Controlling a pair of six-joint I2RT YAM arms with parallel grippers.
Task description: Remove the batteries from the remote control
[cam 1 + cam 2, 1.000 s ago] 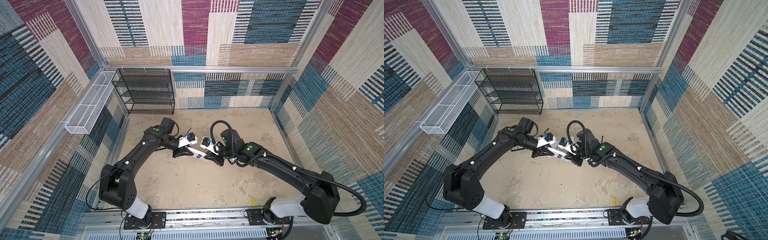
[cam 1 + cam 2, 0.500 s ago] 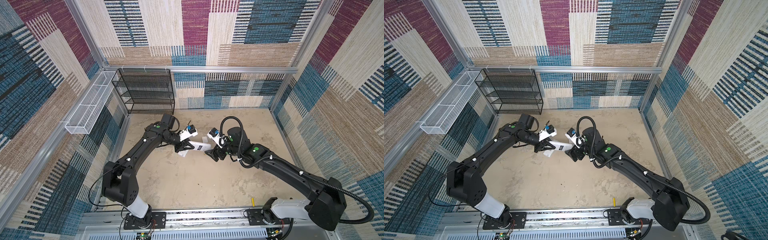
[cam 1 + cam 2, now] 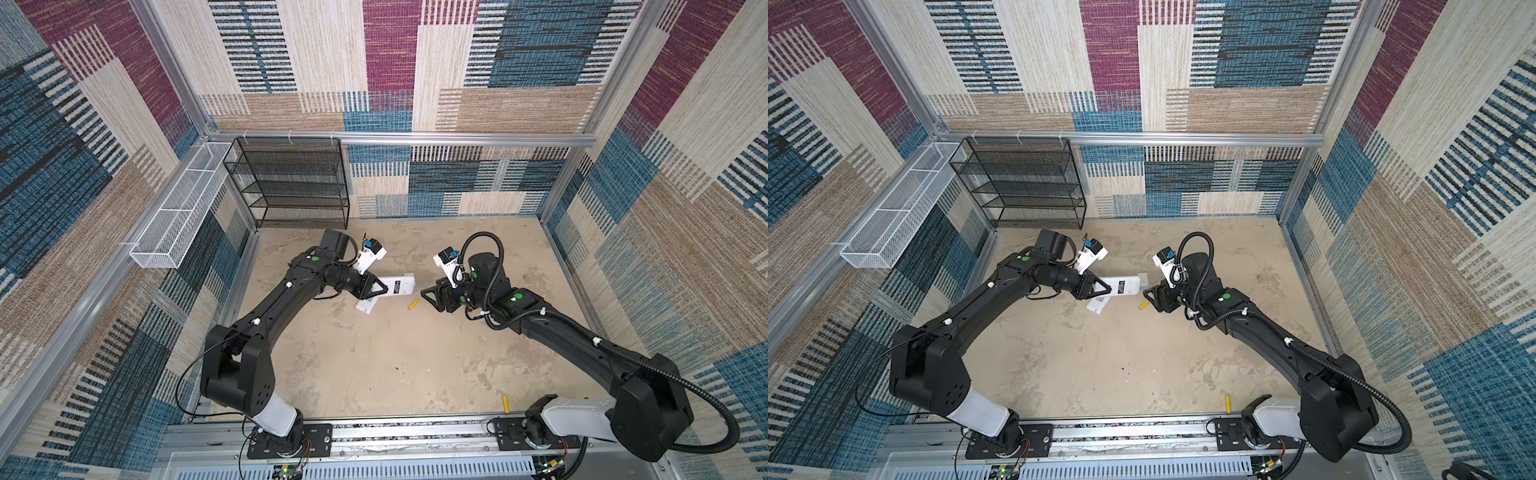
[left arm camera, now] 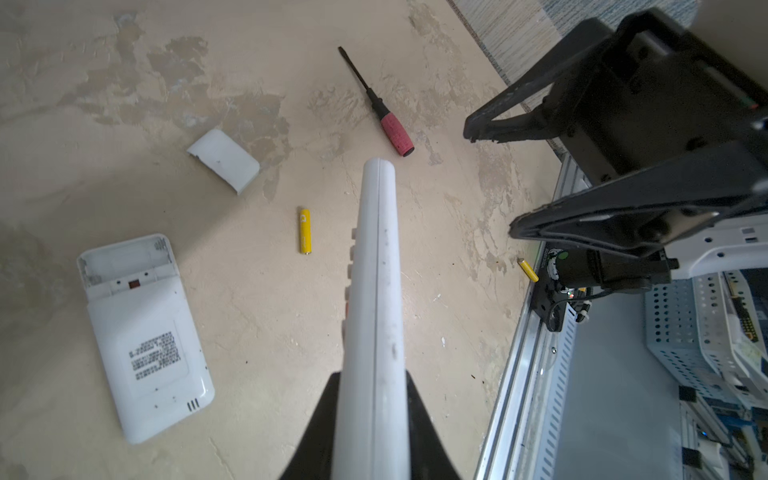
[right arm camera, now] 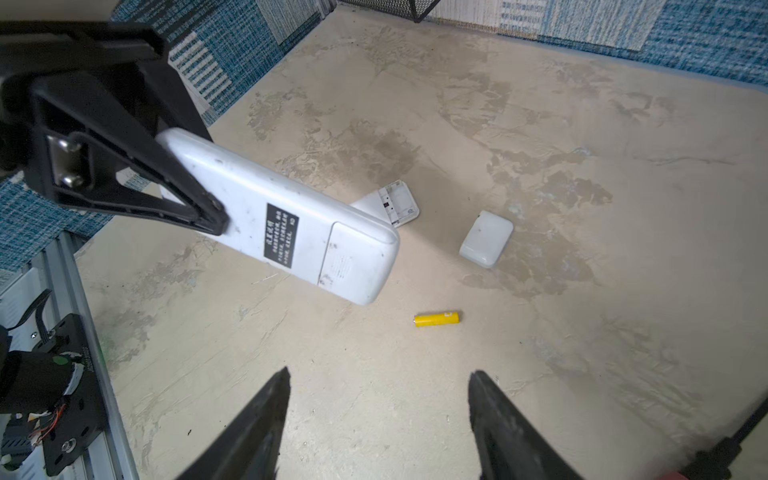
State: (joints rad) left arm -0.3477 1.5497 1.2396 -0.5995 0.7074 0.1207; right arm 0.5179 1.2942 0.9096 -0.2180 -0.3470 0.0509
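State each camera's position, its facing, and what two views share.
Top views: overhead, facing down at the floor; left arm, right arm whole, left tool shut on held remote.
Left wrist: on left arm, facing along that remote; left tool near, right tool beyond.
Right wrist: on right arm, facing down; open right tool shows.
Shared: both wrist views show the yellow battery mid-floor and loose cover.

The mottled beige surface (image 3: 374, 365) carries a white remote (image 3: 365, 306) lying face down left of centre, its battery bay open. A yellow battery (image 3: 413, 304) lies just right of it, with a white cover (image 4: 224, 160) close by and a red-handled screwdriver (image 4: 376, 104) further right. A second yellow battery (image 3: 505, 403) lies at the near edge, and a black wire rack (image 3: 291, 183) stands at the far left.
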